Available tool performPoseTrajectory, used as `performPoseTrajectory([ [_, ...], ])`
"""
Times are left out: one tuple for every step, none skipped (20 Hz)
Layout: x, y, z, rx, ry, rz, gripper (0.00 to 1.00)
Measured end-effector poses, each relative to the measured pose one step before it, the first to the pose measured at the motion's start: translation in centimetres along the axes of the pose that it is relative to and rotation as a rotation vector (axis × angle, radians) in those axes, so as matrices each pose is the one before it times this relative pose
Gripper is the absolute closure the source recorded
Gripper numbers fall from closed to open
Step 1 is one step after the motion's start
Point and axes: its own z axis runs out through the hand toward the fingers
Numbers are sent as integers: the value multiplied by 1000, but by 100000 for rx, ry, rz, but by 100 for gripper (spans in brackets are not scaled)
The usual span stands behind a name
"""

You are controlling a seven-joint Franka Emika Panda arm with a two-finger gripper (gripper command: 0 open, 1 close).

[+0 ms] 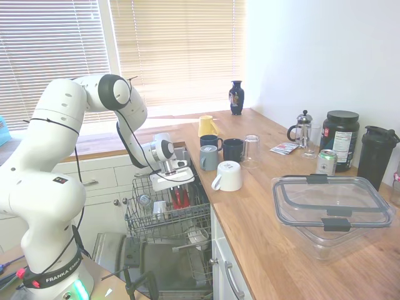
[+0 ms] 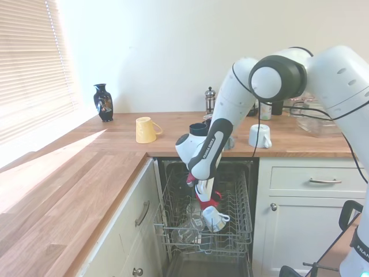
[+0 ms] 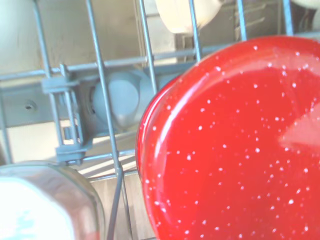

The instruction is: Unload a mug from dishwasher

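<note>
Your gripper (image 2: 203, 190) pinches the red mug (image 2: 209, 200) just above the dishwasher (image 2: 236, 231) rack; transfer to the counter (image 1: 262, 206) remains.

The first exterior view looks from beside the arm's base along the wooden counter (image 1: 250, 206) toward the window blinds, taking in the open dishwasher (image 1: 165, 219) from above and to one side. The second exterior view faces the dishwasher (image 2: 204, 222) from the opposite end, across the corner of the counter (image 2: 75, 190), with the arm entering from the picture's right. Both share the wire rack, the arm and the counter's mugs. The wrist view sits very close above the rack, filled largely by the red mug (image 3: 235, 145).
</note>
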Motion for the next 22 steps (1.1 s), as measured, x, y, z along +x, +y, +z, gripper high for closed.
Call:
performPoseTrajectory([
  [-226,-109,-627,-193,984,134,100],
  [-178,-154,-634,-192,1057,114,100],
  [-176,-208,-700,186,980,228,100],
  [-159,-310,-708,128,1183,226,100],
  [-187,-427,-771,497,1245,108,100],
  [-129,-573,-846,1082,1424,68,100],
  [-135,-545,-766,682,1137,191,100],
  [-123,-435,-508,361,889,211,100],
  [-111,-326,-353,299,655,419,100],
  [-70,-210,-324,388,528,671,100],
  [28,-76,-278,503,617,895,100],
  [73,20,-327,656,769,874,100],
  [57,116,-471,699,815,984,100],
  [39,216,-609,813,884,1000,100],
  [11,242,-685,1040,981,922,100],
  [2,331,-773,1233,1117,1158,100],
  [-27,419,-760,1091,937,1154,100],
  [2,393,-646,1064,717,1069,100],
  [-21,363,-568,1215,661,1026,100],
  [-108,319,-472,865,321,999,100],
  [-94,239,-455,1400,296,1366,100],
  [-94,212,-472,1839,-3,1315,100],
])
